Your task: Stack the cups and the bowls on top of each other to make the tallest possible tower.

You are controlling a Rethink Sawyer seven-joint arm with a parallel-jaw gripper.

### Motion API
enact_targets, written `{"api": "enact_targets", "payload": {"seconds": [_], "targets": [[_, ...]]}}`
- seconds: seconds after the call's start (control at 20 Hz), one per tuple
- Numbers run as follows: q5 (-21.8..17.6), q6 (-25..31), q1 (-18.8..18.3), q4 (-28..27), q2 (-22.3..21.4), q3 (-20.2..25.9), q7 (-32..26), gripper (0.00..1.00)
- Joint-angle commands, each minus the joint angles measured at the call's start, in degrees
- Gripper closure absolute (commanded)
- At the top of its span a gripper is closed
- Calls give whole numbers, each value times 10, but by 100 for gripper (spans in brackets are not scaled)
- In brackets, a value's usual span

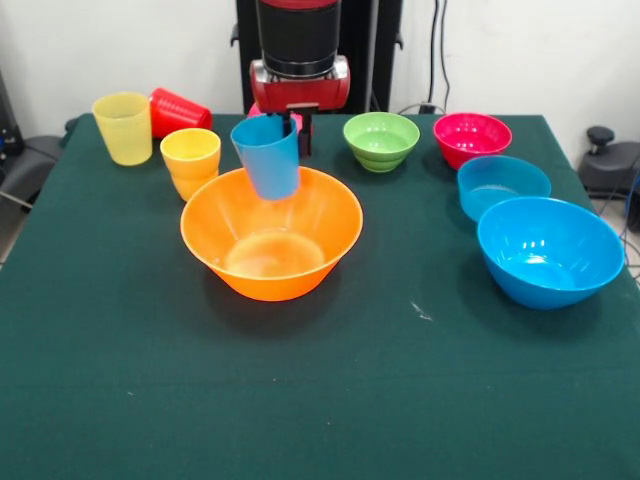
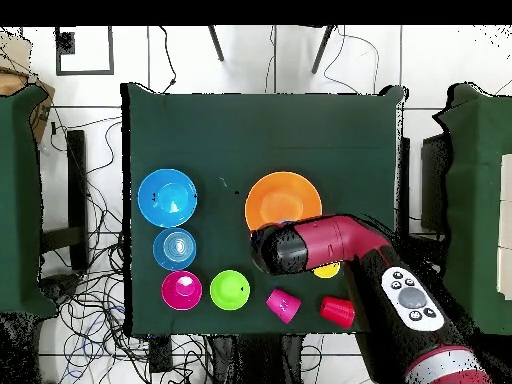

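Desk: green cloth desk (image 1: 320, 400), near half bare, white wall behind.
Large orange bowl (image 1: 271, 232): upright, left of centre, nearest the camera on that side; nothing seated in it yet.
Large blue bowl (image 1: 550, 250): front right, well apart from the orange one; small blue bowl (image 1: 503, 186) just behind it.
Light blue cup (image 1: 268, 156): mouth up, tilted, lower end dipping inside the far rim of the large orange bowl, not resting on its floor as far as I can tell.
Gripper (image 1: 290, 127): clamped on the cup's right rim, holding it from above.
Key relation: bowl centre lies below and toward the camera from the cup; cup axis leans off vertical, so it likely needs righting before release.
Back row: stacked yellow cups (image 1: 191, 160), yellow cup (image 1: 123, 127), red cup (image 1: 180, 111) on its side, green bowl (image 1: 381, 140), magenta bowl (image 1: 472, 138).
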Motion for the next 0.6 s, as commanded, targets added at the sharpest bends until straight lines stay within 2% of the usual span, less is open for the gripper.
{"api": "enact_targets", "payload": {"seconds": [0.05,0.6], "targets": [[-11,34,16,-49,33,27,-53,100],[-31,27,31,-67,36,12,-48,100]]}}
